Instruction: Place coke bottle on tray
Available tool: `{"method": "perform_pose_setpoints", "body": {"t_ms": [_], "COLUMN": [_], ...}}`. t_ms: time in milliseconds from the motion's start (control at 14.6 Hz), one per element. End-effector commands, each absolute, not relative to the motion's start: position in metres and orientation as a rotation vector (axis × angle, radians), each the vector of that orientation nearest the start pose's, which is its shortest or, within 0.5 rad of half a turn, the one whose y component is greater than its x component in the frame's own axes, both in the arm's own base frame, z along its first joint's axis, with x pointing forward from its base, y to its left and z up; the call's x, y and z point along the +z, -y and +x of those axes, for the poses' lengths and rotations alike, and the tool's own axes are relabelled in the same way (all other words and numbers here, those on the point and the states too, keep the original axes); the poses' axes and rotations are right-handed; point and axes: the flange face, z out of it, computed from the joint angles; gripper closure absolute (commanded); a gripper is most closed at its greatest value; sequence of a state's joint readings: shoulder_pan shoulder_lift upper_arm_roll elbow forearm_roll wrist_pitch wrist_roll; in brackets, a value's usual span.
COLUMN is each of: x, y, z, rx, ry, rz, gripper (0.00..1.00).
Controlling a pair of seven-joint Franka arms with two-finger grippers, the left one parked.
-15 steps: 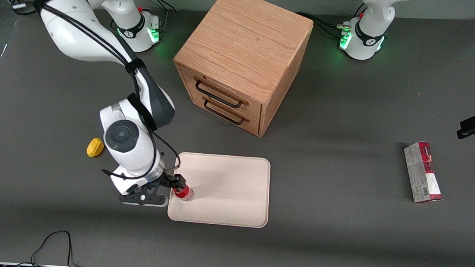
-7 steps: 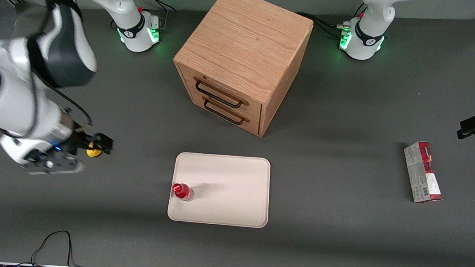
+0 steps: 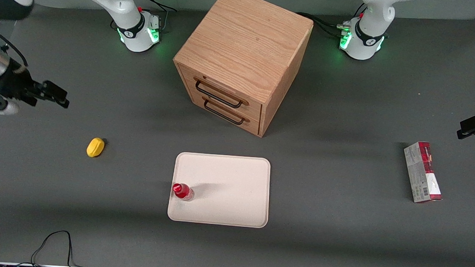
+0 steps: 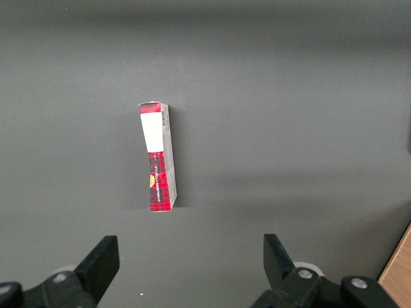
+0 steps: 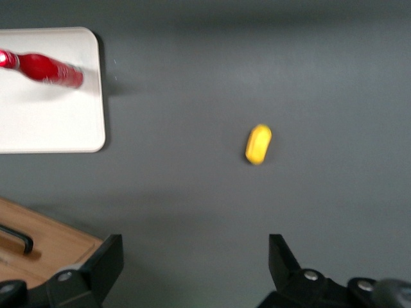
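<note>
The coke bottle stands up straight on the tray, close to the tray's edge on the working arm's end. Nothing holds it. Its red cap points up and it does not lean. In the right wrist view the coke bottle sits inside the rim of the tray, fully on the cream-white part. The pincer is well apart from the bottle, up above the desk near the working arm's end. Its two fingers are spread wide with nothing between them. So the job looks done: the bottle is on the tray and the pincer has let go. I think nothing is left but for the arm to rest. A small yellow thing lies on the desk between the tray and the pincer, not touching either. A wooden drawer box stands farther from the front camera than the tray. A red-and-grey carton lies toward the parked arm's end of the desk.
</note>
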State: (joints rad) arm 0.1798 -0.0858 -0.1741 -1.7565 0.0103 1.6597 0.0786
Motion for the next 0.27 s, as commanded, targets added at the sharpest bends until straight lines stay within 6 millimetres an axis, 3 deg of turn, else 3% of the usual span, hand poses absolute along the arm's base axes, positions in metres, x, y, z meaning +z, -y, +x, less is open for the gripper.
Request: {"method": "perform_pose_setpoints", "body": {"t_ms": [0, 205], "x": [0.5949, 0.5934], "y": [0.0057, 0.0046], "z": [0.5204, 0.5212], "rx": [0.037, 0.041], "ry": [-0.115, -0.12], "rz": [-3.082, -3.083], "gripper": [0.0, 0.0]}}
